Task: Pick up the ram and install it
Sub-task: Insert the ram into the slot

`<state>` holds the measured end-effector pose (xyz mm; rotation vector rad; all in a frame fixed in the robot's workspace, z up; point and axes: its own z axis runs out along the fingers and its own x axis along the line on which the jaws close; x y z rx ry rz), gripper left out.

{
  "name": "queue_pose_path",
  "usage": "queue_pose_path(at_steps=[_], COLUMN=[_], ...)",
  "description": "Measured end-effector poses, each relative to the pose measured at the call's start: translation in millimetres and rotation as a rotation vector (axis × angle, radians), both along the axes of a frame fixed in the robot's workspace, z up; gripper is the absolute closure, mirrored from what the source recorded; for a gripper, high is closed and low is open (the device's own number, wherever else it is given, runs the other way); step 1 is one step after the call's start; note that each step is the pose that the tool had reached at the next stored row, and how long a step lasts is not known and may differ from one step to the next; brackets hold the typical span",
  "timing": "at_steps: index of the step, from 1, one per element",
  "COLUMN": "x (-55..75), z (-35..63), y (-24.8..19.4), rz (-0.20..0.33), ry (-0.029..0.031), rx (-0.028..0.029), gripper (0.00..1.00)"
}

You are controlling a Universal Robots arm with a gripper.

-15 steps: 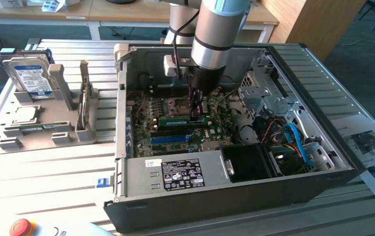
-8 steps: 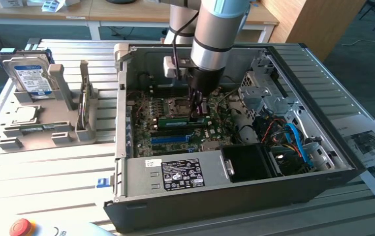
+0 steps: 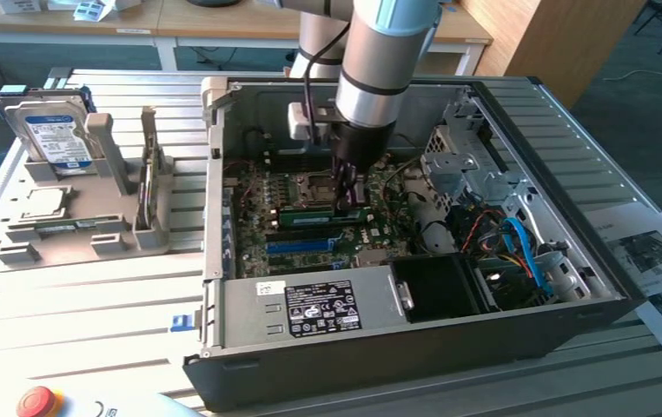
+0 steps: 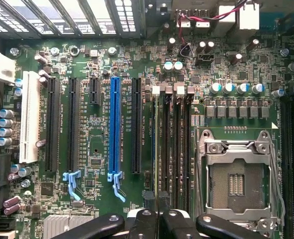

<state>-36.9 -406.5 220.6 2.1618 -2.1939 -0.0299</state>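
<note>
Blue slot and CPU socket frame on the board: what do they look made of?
Blue slot: probably moulded plastic; flat, even blue with no glints, and a paler blue clip at one end. CPU socket frame: looks like bare plated metal; silvery, bright highlights along its edges, screw heads at its corners.

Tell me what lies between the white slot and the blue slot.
Wrist view: two long black slots and a short black slot stand between the white slot and the blue slot.

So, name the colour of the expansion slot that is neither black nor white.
The slot is blue; the wrist view shows it best.
</note>
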Motion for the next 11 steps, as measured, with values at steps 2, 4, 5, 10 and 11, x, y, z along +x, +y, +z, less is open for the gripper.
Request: queue_pose_path(at_steps=[2,4,5,10,11], x=[-0.1,-0.1,-0.2,-0.1,-0.1], z=[-0.5,-0.5,-0.6,-0.6,-0.6], y=[-0.1,-0.1,0.0,0.0,0.0], rz=[0.0,0.0,0.0,0.0,0.0], ry=[0.0001,0.0001,0.0001,0.0,0.0], rx=[-0.0004,-0.0003,-0.0002,0.0,0.0], gripper=[0.88,0.88,0.88,0.88,0.88])
